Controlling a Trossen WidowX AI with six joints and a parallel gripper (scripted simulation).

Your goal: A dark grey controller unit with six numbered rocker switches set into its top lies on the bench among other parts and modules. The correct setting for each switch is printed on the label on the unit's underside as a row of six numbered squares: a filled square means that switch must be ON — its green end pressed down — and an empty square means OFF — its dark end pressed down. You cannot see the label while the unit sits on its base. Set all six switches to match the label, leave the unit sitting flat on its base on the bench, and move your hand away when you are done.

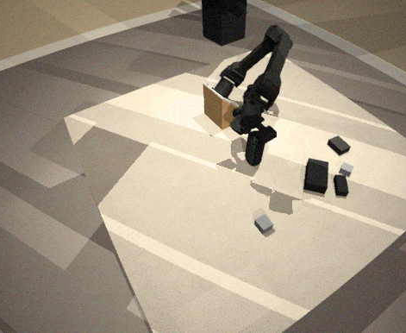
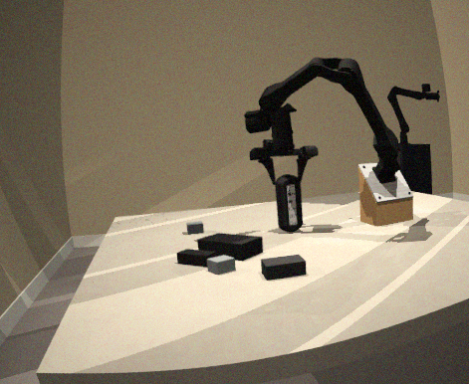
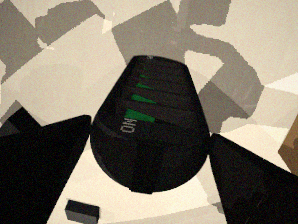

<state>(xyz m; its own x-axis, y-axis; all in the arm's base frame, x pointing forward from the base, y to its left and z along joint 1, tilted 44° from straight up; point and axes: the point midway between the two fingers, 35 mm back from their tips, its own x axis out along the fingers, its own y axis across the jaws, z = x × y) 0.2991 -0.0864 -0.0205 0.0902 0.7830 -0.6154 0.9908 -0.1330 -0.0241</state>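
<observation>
The dark grey controller unit [image 1: 256,151] [image 2: 281,209] [image 3: 145,170] hangs on edge above the bench, its long side steeply tilted. My gripper [image 2: 288,181] [image 3: 150,132] is shut on it, one finger at each side near one end. In the wrist view the switch face shows at a slant, with narrow green parts on the left of the switches and an ON mark [image 3: 128,125] near the closest one. The underside label [image 2: 291,208] faces the exterior view as a pale strip with dark marks; they are too small and blurred for me to read all six squares surely.
A large black block [image 1: 316,174] [image 2: 229,245], a small black block [image 1: 340,185] [image 2: 194,257], a dark block [image 1: 339,145] [image 2: 283,268] and a grey block [image 1: 346,168] [image 2: 221,265] lie together. Another grey block [image 1: 264,223] [image 2: 195,228] lies apart. The arm stands on a tan base [image 1: 215,109] [image 2: 388,212].
</observation>
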